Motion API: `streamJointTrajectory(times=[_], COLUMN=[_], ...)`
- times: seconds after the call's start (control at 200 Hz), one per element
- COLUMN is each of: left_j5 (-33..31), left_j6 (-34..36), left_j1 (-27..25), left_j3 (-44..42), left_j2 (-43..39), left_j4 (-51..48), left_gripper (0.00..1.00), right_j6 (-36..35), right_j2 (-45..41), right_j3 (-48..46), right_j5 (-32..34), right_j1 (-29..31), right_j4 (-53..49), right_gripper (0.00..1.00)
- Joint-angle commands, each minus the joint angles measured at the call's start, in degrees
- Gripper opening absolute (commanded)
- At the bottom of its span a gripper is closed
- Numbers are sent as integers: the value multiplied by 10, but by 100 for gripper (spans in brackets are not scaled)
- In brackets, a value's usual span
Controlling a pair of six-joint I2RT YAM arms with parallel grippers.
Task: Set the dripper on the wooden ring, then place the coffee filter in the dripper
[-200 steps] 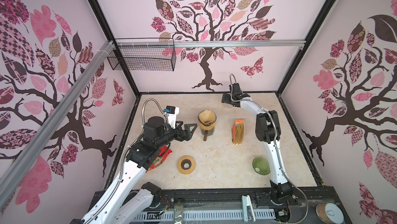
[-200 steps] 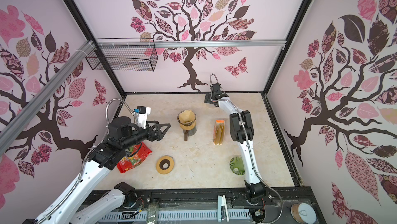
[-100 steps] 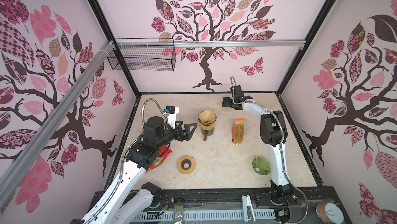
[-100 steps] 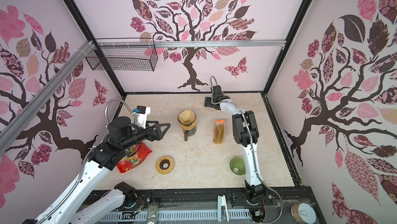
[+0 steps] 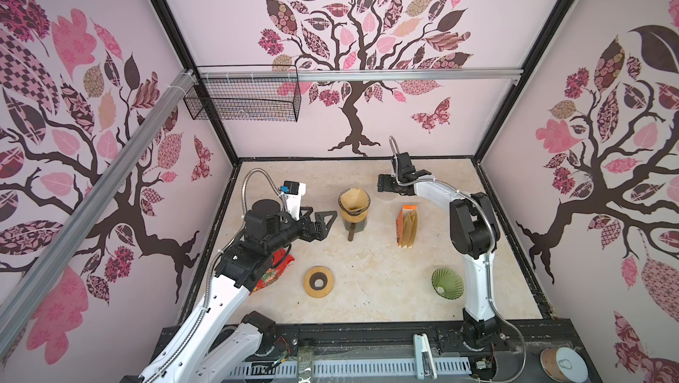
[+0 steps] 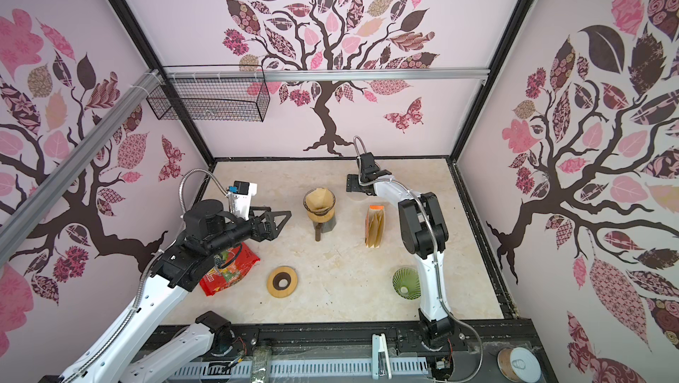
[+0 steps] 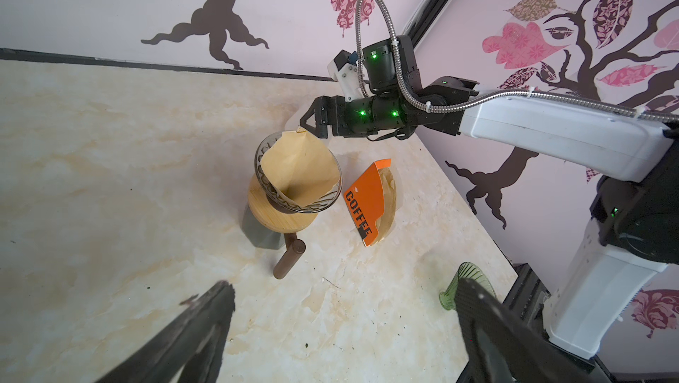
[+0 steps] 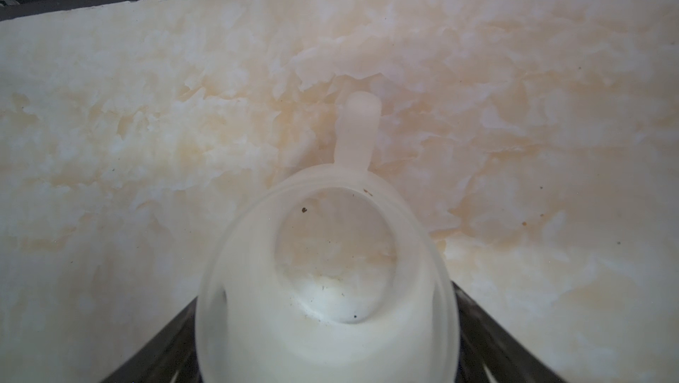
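Cream, marble-patterned bench [image 5: 367, 300] fills the floor of a booth papered with pink and brown tree prints. Along the near edge lie a flat wooden ring [image 5: 318, 282] with a dark hole, a green ribbed glass cone [image 5: 447, 283] toward the right corner and a glossy red packet [image 6: 227, 271] at the left edge, part hidden under the left arm. The middle strip between them is bare.

Past the packet the left tool [image 6: 279, 216] hangs over the bench with its jaws spread wide and nothing between them, pointing at the dripper [image 7: 323, 204] but well apart from it.

The coffee filter [image 7: 297, 168] is an unbleached brown paper cone, smooth and creased along one seam. It sits inside the clear ribbed glass dripper, leaning a little, one corner poking above the rim. The dripper rests on a round wooden collar [image 7: 279, 216] atop a grey pot [image 7: 261, 234] with a brown stick handle [image 7: 288, 260].

Just right of it lies an orange filter pack [image 5: 406, 225], lettered COFFEE.

Near the far edge the right tool [image 5: 385, 184] straddles a frosted white cup [image 8: 327, 326] with a tab. The jaws press on it from both sides, holding it.
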Motion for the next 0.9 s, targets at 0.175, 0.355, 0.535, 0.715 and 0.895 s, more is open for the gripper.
streamJointTrajectory(times=[0.175,0.355,0.535,0.715,0.895], left_j5=[-2,-2,-2,-4,-6], left_j6=[1,1,-1,2,2], left_j1=[3,3,3,3,3], left_j3=[-15,-16,-14,-15,-14], left_j2=[-8,-8,-9,-11,-12], left_j4=[12,12,12,11,11], left_gripper=[97,97,97,97,97], right_j6=[-17,-17,-16,-23,-28], right_j2=[-55,-70,-93,-97,-109], right_j3=[-34,-62,-97,-102,-125], right_j5=[2,3,7,39,41], right_j1=[22,36,43,43,43], right_j4=[-8,-15,-9,-26,-15], right_gripper=[89,89,89,91,95])
